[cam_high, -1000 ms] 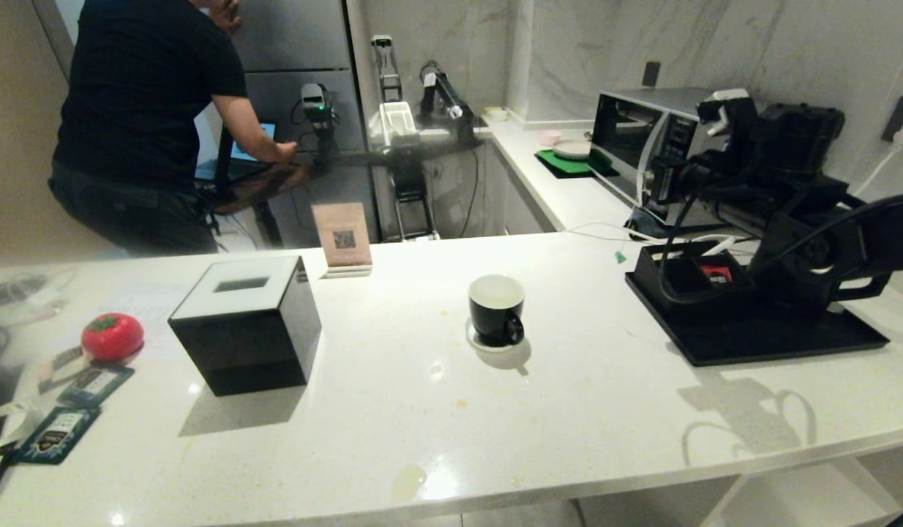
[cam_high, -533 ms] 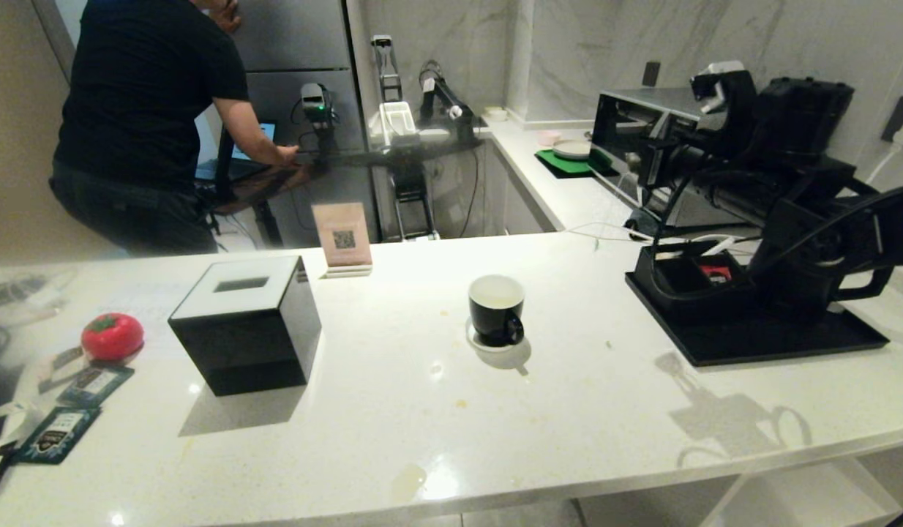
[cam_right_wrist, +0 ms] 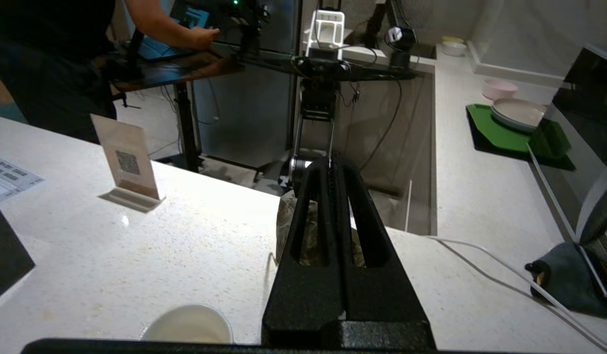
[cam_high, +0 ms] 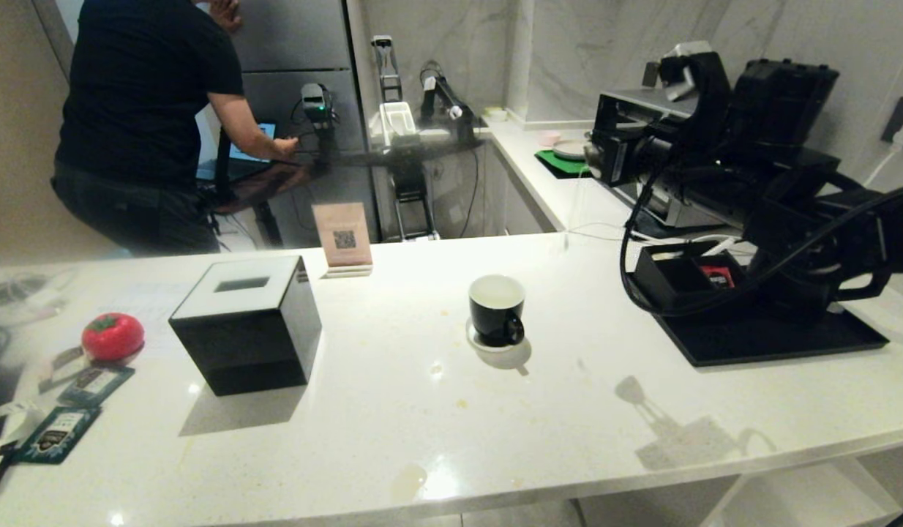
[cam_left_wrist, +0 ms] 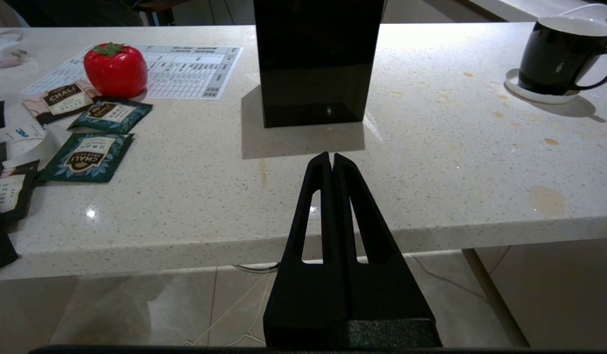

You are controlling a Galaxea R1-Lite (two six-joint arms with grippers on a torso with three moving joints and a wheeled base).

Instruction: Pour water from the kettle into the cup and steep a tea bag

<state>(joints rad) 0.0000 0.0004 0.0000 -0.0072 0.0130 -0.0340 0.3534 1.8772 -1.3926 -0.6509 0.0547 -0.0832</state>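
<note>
Right pincer (cam_right_wrist: 333,164) leftward, gauzy tea bag (cam_right_wrist: 303,231).

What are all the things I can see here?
counter: one, white, across the front
cup: one, black with white inside, mid-counter on a white coaster
box: one, black with white top, left of the cup
tomato toy: one, red, far left
tea packets: several, mostly teal, by the tomato toy
printed sheet: one, white, behind the tomato toy
sign card: one, pinkish, back edge
tray: one, black, right
green mat: one, on the side counter, holding plates
tea bag: one, pale, hanging from the right gripper
person: one, black shirt, background
left gripper: shut, empty, at the counter's front edge
right gripper: shut on the tea bag, above the counter beyond the cup
</note>
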